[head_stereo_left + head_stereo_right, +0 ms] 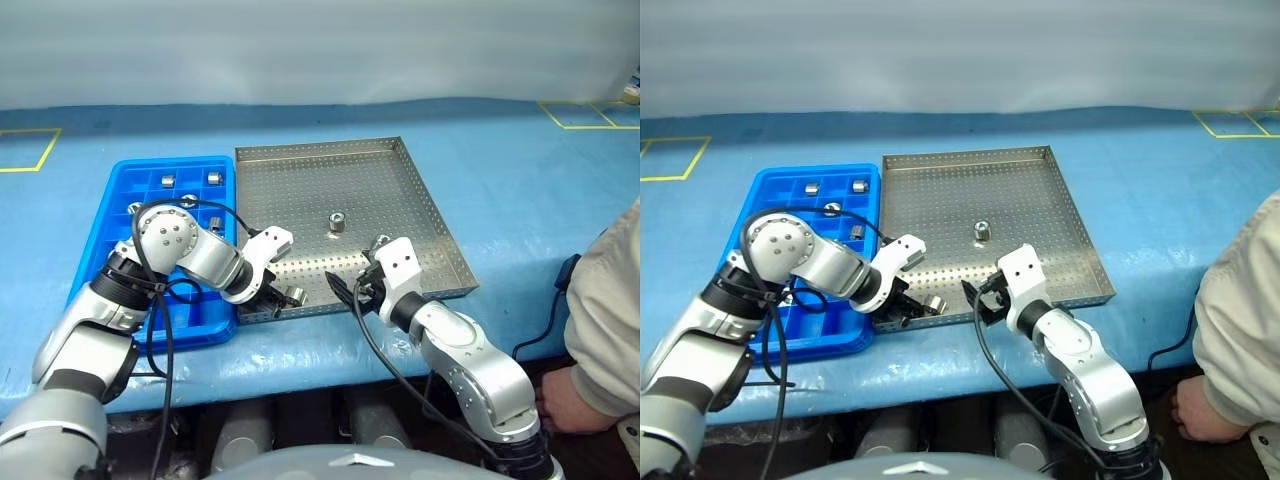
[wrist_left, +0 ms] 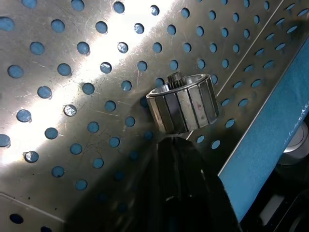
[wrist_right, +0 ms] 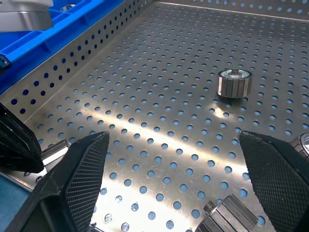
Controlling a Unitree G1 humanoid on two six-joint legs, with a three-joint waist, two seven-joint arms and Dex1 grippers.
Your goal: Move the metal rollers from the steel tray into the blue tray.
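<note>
The steel tray [image 1: 300, 170] lies in the middle of the blue table, with the blue tray [image 1: 108, 215] against its left side. One metal roller [image 1: 338, 221] stands upright mid-tray, and another [image 1: 380, 242] sits just behind my right gripper. My left gripper [image 1: 274, 297] points steeply down at the steel tray's near left corner and is shut. A roller [image 2: 183, 107] lies on its side right at its fingertips, not between them. At the tray's near edge my right gripper [image 3: 178, 193] stands open and empty. Several rollers [image 1: 169, 180] sit in blue tray compartments.
A person in a light sleeve [image 1: 610, 310] sits at the right, one hand [image 1: 568, 400] below the table edge. A black cable [image 1: 555, 300] hangs over the table's near right edge. Yellow tape marks [image 1: 30, 150] are at the far corners.
</note>
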